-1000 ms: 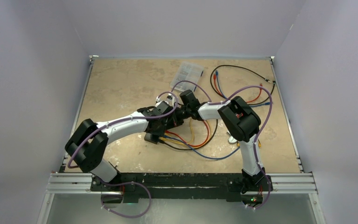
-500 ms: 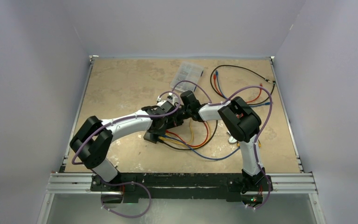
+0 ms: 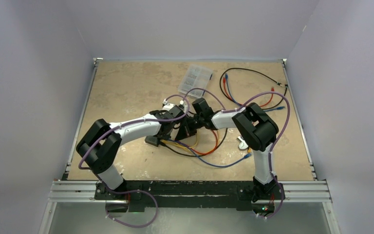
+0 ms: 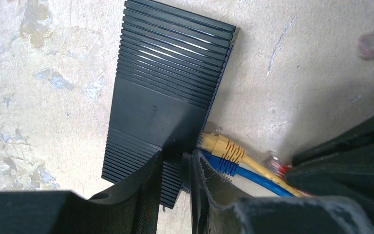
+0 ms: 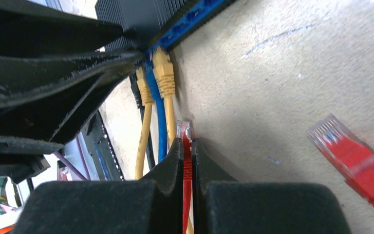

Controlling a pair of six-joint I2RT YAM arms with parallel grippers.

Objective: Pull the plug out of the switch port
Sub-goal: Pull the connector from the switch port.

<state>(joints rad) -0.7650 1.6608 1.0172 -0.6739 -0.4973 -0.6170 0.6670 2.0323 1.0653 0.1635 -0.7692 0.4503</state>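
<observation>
Scuffed tabletop [image 3: 126, 92] below: my right end effector [image 5: 187, 144] is clenched on the red plug [image 5: 185, 127], apparently clear of the switch [image 5: 126, 14]. Beyond, the left end effector [image 4: 174, 156] is part open over that switch's port edge.

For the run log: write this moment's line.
left hand part open over ribbed black plastic switch box | right hand shut on clear-tipped red cable plug | plug free of switch
</observation>
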